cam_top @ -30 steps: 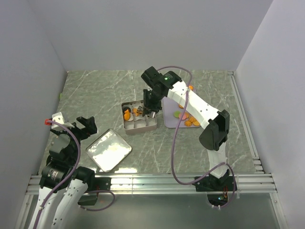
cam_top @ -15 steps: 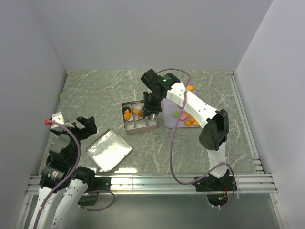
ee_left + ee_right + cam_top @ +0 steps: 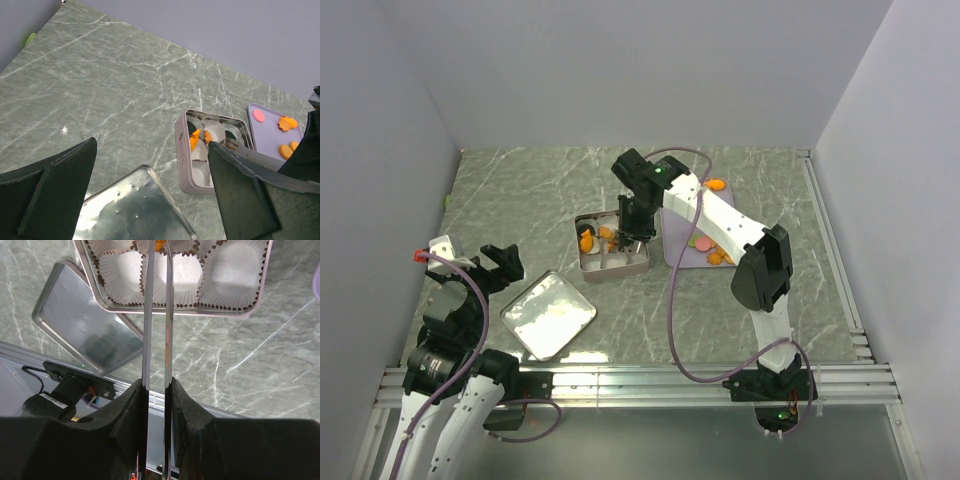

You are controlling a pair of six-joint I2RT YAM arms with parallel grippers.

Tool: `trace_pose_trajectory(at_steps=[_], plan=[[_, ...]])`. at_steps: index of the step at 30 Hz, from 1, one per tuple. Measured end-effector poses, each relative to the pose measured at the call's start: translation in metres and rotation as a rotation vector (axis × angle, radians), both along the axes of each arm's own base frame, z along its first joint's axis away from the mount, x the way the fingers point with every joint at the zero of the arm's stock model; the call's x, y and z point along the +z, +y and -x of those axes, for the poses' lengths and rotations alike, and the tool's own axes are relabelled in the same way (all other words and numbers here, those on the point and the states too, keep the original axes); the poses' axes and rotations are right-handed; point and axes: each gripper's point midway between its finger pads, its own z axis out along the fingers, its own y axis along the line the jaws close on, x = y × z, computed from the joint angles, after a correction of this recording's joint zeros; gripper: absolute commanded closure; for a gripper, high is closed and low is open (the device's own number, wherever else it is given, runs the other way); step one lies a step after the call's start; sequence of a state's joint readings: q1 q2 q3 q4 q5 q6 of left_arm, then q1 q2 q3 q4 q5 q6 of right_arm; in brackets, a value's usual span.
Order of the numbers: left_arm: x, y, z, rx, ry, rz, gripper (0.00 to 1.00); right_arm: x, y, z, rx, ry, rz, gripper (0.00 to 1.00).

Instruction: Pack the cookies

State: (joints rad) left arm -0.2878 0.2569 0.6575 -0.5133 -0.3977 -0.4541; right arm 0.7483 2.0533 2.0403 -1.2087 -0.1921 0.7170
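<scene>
Orange cookies (image 3: 720, 255) lie on the lavender tray (image 3: 675, 258), with one more (image 3: 717, 184) at its far end. Some orange cookies (image 3: 605, 236) sit in the silver tin (image 3: 610, 271). My right gripper (image 3: 633, 222) hangs over the tin, shut on metal tweezers (image 3: 157, 315). An orange piece (image 3: 159, 244) shows between the tweezer tips above the tin's white paper cups (image 3: 230, 275). My left gripper (image 3: 500, 265) is open and empty at the near left. Its wrist view shows the tin (image 3: 182, 160), cookies in it (image 3: 195, 141) and a pink cookie (image 3: 258, 115) on the tray.
The tin's flat silver lid (image 3: 548, 315) lies on the marble table near my left gripper; it also shows in the left wrist view (image 3: 130, 210) and the right wrist view (image 3: 85, 330). Grey walls close in the left, back and right. A metal rail (image 3: 640, 378) runs along the near edge.
My right gripper has shifted slightly left and farther over the tin with the tweezers. The left arm has not moved.
</scene>
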Motion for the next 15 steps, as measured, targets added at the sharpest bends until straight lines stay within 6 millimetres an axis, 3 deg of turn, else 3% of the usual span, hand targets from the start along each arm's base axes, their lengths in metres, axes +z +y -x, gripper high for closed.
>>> trace_pose_trajectory(at_steps=[15], plan=[[0.0001, 0.0, 0.0, 0.001, -0.001, 0.002, 0.01, -0.0045, 0.002, -0.0095, -0.01, -0.002, -0.002, 0.78]])
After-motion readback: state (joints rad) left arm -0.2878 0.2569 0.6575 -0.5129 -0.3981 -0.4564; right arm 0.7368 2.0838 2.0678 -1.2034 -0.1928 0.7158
